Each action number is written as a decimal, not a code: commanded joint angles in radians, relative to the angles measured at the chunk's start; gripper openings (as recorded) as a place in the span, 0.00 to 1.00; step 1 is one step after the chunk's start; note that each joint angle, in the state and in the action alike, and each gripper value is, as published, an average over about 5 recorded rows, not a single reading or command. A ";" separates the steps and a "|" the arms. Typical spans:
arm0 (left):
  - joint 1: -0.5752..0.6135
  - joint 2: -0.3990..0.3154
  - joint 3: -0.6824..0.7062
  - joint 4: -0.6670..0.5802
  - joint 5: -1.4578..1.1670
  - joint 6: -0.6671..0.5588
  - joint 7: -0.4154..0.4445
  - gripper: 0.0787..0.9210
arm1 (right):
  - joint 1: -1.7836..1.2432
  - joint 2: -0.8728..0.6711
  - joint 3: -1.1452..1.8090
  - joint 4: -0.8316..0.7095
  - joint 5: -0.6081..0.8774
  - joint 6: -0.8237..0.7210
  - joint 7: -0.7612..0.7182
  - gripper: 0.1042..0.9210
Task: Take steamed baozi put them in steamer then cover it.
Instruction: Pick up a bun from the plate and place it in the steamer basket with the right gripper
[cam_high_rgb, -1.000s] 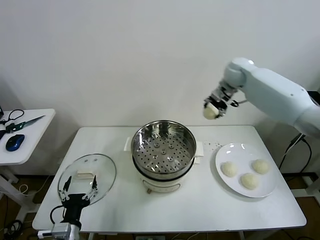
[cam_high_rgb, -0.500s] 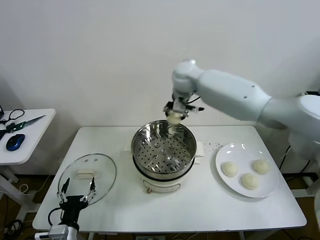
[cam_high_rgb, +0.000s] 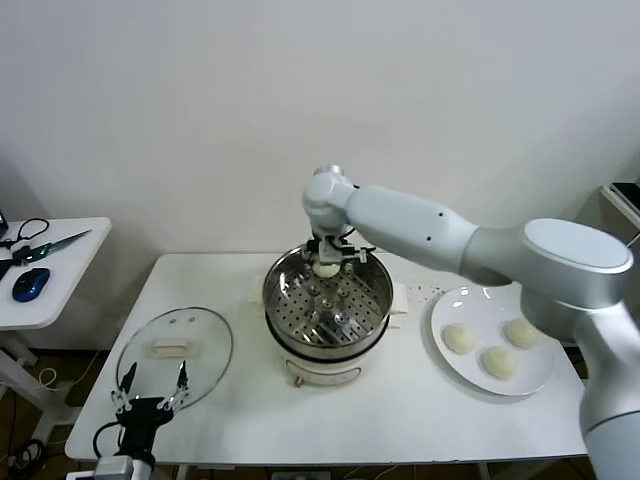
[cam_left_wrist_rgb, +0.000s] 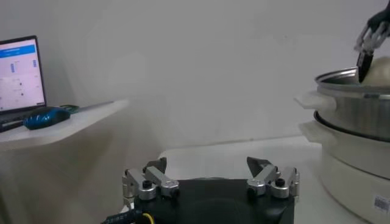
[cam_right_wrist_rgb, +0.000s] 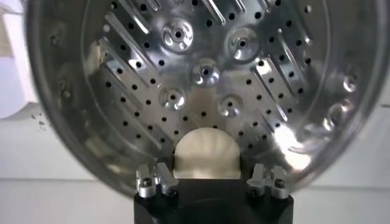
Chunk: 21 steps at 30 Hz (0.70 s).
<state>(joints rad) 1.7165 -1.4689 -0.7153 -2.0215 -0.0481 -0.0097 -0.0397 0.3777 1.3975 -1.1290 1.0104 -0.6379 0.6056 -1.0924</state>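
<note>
The steamer (cam_high_rgb: 268, 300), a shiny steel pot on a white base, stands mid-table with its perforated tray (cam_right_wrist_rgb: 204, 73) bare. My right gripper (cam_high_rgb: 328, 258) reaches down inside its far rim, shut on one cream-white steamed baozi (cam_high_rgb: 326, 270). In the right wrist view that baozi (cam_right_wrist_rgb: 206, 155) sits between the fingers just above the tray. Three more baozi (cam_high_rgb: 458, 338) lie on the white plate (cam_high_rgb: 540, 378) at the right. The glass cover (cam_high_rgb: 205, 345) lies flat at the left. My left gripper (cam_high_rgb: 150, 385) hovers open near the cover's front edge, holding nothing.
A small side table (cam_high_rgb: 70, 250) at the far left carries scissors and a blue mouse (cam_high_rgb: 30, 284); the left wrist view shows a laptop (cam_left_wrist_rgb: 21, 73) there too. The long right arm spans the air above the table's back right.
My right arm has swung left from above the plate to the steamer and lowered the baozi into its far side. The left gripper has sunk slightly.
</note>
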 joint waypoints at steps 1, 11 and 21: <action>0.001 0.001 0.001 0.002 -0.003 -0.001 0.000 0.88 | -0.050 0.029 0.007 -0.030 -0.073 0.018 0.015 0.73; 0.005 -0.006 0.005 0.006 -0.001 -0.003 -0.002 0.88 | -0.018 0.001 0.007 0.003 0.007 -0.008 0.004 0.87; 0.013 -0.008 0.009 -0.007 0.006 0.000 -0.004 0.88 | 0.145 -0.157 -0.007 0.171 0.239 -0.033 -0.058 0.88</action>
<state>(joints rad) 1.7289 -1.4763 -0.7068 -2.0254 -0.0434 -0.0112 -0.0434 0.4219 1.3365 -1.1273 1.0823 -0.5502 0.5897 -1.1189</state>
